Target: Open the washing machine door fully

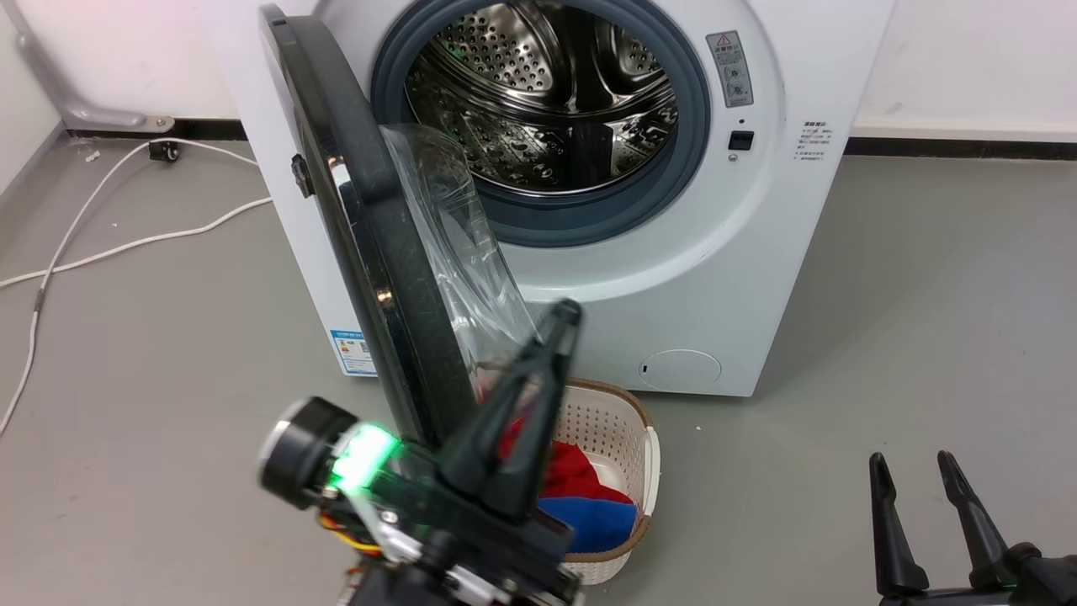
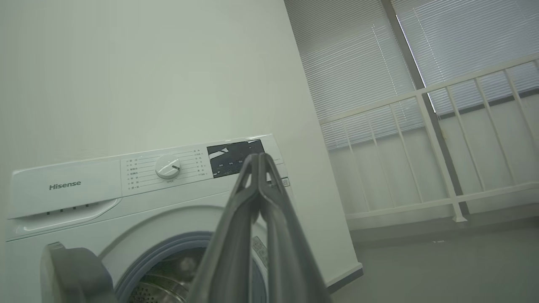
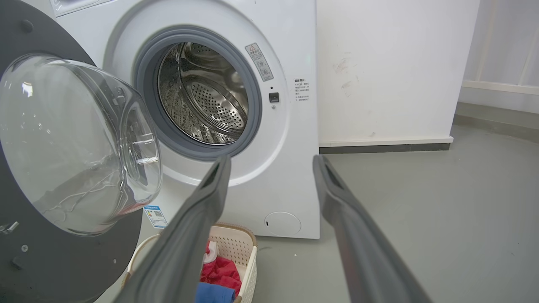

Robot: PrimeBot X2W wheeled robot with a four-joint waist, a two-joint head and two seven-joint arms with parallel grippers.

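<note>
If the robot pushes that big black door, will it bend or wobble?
Probably not: the door looks like a thick, stiff ring, so it should swing whole. Its glossy face may let the shut left tool slip. The glass bowl looks heavy and breakable.

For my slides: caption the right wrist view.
Open right gripper faces the washing machine, its door swung out, laundry basket below.

Head view close above the washing machine (image 1: 724,278), looking down, left wrist view low, tilted up at it, right wrist view level, all sharing its drum (image 1: 547,93).
</note>
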